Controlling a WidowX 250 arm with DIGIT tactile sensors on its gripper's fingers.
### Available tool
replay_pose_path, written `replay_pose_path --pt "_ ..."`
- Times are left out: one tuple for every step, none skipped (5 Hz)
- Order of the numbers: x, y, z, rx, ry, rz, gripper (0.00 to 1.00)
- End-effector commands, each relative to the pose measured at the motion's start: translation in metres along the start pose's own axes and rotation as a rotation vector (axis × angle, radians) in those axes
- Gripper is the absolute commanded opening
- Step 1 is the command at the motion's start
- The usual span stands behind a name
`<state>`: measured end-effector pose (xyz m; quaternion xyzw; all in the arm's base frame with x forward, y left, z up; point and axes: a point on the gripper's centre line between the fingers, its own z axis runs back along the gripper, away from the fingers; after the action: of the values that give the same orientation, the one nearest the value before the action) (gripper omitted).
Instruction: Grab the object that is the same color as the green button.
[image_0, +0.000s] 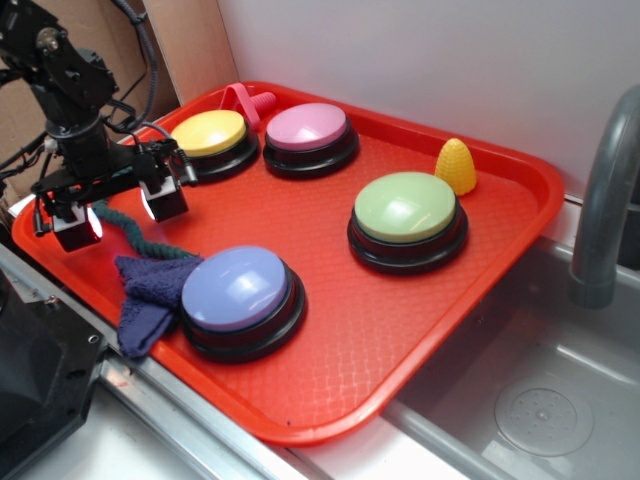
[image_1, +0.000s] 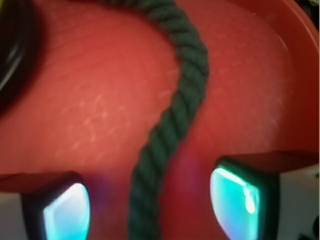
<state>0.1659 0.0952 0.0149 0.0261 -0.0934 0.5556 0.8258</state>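
Observation:
The dark green twisted rope (image_0: 128, 234) lies on the red tray (image_0: 400, 330) at its left edge, running under my gripper (image_0: 120, 210) toward the dark blue cloth. In the wrist view the rope (image_1: 172, 120) curves down between my two fingers, with red tray showing on both sides of it. My gripper (image_1: 150, 210) is open and straddles the rope without touching it. The pale green dome button (image_0: 407, 220) stands to the right on the tray, far from the gripper.
A dark blue cloth (image_0: 150, 290) lies against the lavender-blue button (image_0: 243, 300). Yellow (image_0: 212, 142) and pink (image_0: 309, 138) buttons stand at the back, with a pink-red piece (image_0: 248, 102) and a yellow corn toy (image_0: 456, 166). A sink and grey faucet (image_0: 605, 200) are at right.

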Motion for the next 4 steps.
replay_pose_path --pt "0.0137 0.0013 -0.0014 -0.056 -0.014 0.001 0.14" --pt "0.0152 0.0041 -0.0031 -0.089 0.031 0.019 0.0" --pt "0.0155 0.0042 -0.0026 -0.083 0.026 0.022 0.0" --pt "0.0158 0.003 -0.0024 -0.071 0.038 0.018 0.0"
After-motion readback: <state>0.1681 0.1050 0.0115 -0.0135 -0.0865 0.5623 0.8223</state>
